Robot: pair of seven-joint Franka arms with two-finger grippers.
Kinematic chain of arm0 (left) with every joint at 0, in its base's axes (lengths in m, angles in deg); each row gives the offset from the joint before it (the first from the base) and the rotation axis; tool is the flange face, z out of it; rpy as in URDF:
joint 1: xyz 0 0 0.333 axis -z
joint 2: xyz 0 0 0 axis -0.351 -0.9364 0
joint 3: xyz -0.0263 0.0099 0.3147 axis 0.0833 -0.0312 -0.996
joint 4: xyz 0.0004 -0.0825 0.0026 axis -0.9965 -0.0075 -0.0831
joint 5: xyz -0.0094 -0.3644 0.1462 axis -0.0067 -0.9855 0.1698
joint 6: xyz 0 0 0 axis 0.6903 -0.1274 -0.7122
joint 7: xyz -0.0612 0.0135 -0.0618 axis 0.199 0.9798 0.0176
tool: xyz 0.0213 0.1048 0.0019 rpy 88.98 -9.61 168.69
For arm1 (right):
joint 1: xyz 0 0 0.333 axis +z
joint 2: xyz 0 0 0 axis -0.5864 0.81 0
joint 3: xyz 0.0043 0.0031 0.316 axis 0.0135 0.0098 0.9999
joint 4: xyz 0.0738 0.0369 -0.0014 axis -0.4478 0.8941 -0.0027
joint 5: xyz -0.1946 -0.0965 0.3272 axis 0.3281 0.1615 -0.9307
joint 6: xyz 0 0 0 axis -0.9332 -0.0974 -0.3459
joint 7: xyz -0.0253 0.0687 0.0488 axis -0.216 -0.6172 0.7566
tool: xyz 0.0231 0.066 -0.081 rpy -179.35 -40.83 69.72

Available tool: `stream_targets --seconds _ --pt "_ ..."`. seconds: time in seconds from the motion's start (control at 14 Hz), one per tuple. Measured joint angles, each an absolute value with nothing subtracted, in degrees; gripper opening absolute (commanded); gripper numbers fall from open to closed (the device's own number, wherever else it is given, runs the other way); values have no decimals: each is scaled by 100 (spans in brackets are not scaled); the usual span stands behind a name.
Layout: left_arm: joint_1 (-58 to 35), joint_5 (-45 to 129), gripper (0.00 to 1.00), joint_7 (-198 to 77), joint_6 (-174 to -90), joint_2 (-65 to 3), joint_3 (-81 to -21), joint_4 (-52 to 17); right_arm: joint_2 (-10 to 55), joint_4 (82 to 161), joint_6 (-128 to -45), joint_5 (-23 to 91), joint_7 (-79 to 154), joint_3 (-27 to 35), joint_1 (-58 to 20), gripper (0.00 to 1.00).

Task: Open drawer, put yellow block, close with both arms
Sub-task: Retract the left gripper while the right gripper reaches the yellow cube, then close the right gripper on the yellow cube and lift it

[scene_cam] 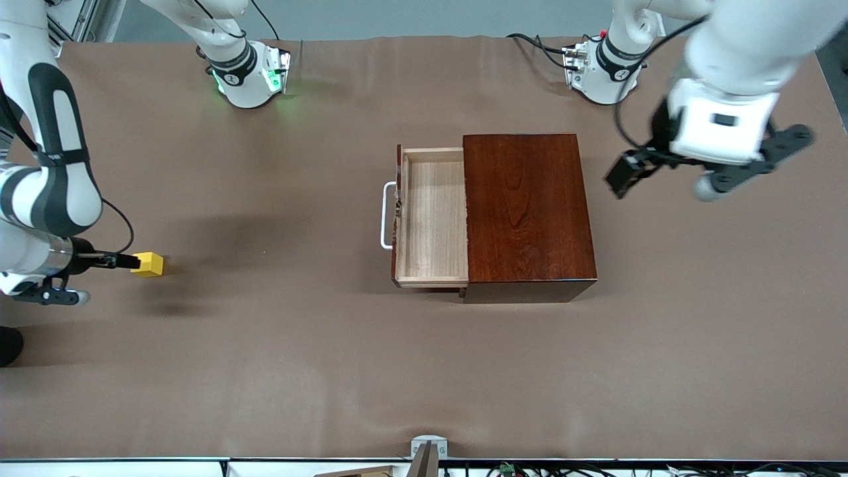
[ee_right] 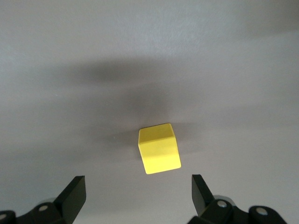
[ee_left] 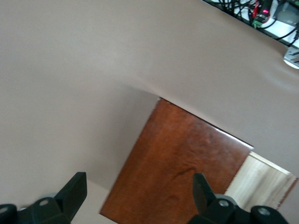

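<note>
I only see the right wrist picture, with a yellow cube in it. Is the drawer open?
Observer: Yes, the drawer is pulled out of the wooden box.
Operator: Where's the other arm?
Observer: The left end effector hangs open over the table beside the box, toward the left arm's end.
Operator: Is my cube close to the drawer?
Observer: No. The yellow block, with the right end effector open at it, sits toward the right arm's end, well apart from the drawer.

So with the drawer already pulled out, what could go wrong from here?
1. The right gripper is open above the yellow block, which sits askew on the table below its fingers; closing could twist or nudge it away.
2. The drawer is narrow; a release off-centre could drop the block on its rim or the box.
</note>
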State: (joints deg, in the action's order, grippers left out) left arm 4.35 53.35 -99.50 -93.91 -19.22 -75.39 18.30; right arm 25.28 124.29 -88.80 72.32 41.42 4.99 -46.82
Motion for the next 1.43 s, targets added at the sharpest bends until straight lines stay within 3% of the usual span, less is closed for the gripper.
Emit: stream_targets --seconds 0.43,0.86,0.93,1.07,1.14,1.43 --pt "-507 5335 100 -8551 -9393 -1128 -7544 802 2726 13043 -9920 7232 4662 490 -4929 100" --pt "-1063 5335 100 -7485 -9695 -583 -7541 -76 2944 13239 -10211 7089 4887 543 -5085 100" --pt "-1174 5335 100 -7246 -9750 -564 -7538 -134 2944 13263 -10227 7068 4887 560 -5084 85" --pt "-1359 5335 100 -6802 -9829 -550 -7539 -180 2944 13282 -10236 7058 4905 568 -5084 20" --pt "-1411 5335 100 -6656 -9859 -547 -7539 -196 2944 13288 -10240 7057 4994 569 -5084 0" --pt "-1428 5335 100 -6556 -9876 -546 -7518 -217 2933 13252 -10245 7048 5381 561 -5090 0"
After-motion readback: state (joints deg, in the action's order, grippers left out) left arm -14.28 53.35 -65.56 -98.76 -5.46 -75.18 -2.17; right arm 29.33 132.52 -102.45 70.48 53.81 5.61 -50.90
